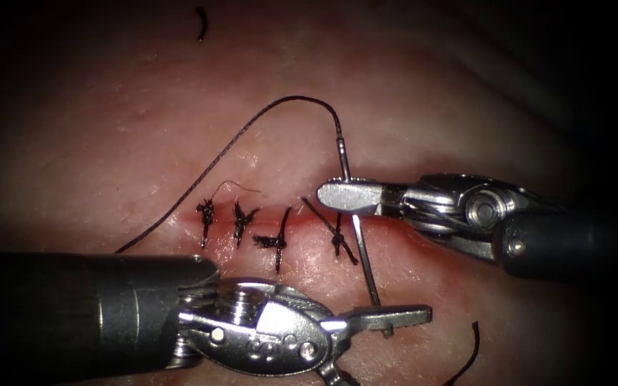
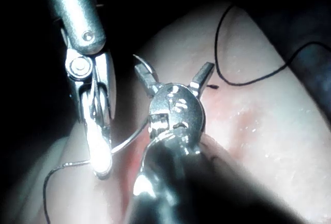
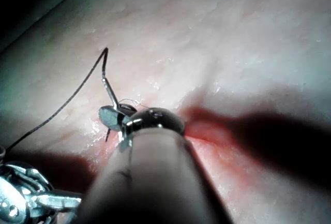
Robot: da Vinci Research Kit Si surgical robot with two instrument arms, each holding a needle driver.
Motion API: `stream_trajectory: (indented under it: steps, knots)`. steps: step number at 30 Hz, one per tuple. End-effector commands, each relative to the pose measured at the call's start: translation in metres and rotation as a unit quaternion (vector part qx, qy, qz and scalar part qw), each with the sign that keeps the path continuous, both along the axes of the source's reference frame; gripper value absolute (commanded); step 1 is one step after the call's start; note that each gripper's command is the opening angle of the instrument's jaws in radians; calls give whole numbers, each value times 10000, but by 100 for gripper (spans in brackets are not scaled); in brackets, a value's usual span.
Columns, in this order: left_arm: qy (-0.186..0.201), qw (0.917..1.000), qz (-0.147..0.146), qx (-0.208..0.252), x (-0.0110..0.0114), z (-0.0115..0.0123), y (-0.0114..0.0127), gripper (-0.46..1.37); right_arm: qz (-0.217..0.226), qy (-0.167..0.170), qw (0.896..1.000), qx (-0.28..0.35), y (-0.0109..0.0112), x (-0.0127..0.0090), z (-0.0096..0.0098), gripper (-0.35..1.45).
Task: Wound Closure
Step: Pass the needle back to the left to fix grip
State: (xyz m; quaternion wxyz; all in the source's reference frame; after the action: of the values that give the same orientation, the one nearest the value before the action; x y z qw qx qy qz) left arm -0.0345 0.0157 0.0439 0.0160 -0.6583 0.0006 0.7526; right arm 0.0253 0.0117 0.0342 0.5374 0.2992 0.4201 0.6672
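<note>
Right tool clamps the needle near its thread end, above the cut. Left tool jaws parted at the needle's tip, below the cut; grip not yet made, by the look. Needle lies over the tissue, right of four stitches; whether it pierces cannot be told. Thread trails left. Judged: a handover; left jaws must close first.

Centre brightly lit, edges dark, tools glaring.
</note>
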Motion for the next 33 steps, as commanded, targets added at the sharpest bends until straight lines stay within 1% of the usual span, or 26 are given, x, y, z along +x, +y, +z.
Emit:
stream_trajectory:
  steps: [1, 3, 5, 7, 9, 10, 11, 14, 20, 21, 22, 23, 26, 33]
  knots:
    - [-28, 9999, -152, -29, 4, 1, 3, 76, 41, -38, 10000, 28, 0, 0, -1, -35]
    - [-27, 9997, -244, -50, 6, 3, 5, 74, 63, -37, 10000, 54, 0, 0, -1, -35]
    - [-26, 9990, -442, -44, 9, 7, 8, 73, 119, -9, 9999, 124, 0, 0, -1, -35]
    - [-38, 9986, -519, -49, 10, 10, 9, 72, 164, 8, 9998, 138, 0, 0, -2, -35]
    - [-75, 9980, -623, -119, 10, 14, 11, 71, 307, 20, 9992, 257, 0, 0, -3, -35]
    - [-74, 9980, -623, -120, 10, 15, 12, 71, 315, 13, 9992, 258, 0, 1, -3, -35]
    - [-110, 9974, -700, -155, 10, 17, 13, 70, 385, 16, 9987, 339, 0, 1, -4, -35]
    - [-133, 9966, -779, -226, 9, 20, 13, 69, 485, 37, 9977, 475, 0, 1, -5, -35]
    - [-103, 9963, -784, -337, 5, 23, 10, 61, 561, 74, 9966, 606, -1, 2, -8, -35]
    - [-88, 9960, -776, -425, 5, 23, 10, 48, 577, 81, 9963, 630, -1, 2, -8, -35]
    - [-87, 9960, -776, -425, 5, 22, 10, 42, 577, 81, 9963, 630, -1, 2, -8, -35]
    - [-81, 9959, -773, -454, 5, 22, 10, 30, 584, 91, 9963, 622, -1, 2, -8, -35]
    - [-71, 9954, -772, -565, 5, 22, 11, -35, 595, 101, 9961, 646, -2, 2, -8, -35]
    - [-36, 9935, -744, -863, 8, 21, 16, -35, 521, 170, 9963, 663, -6, 4, -12, -35]
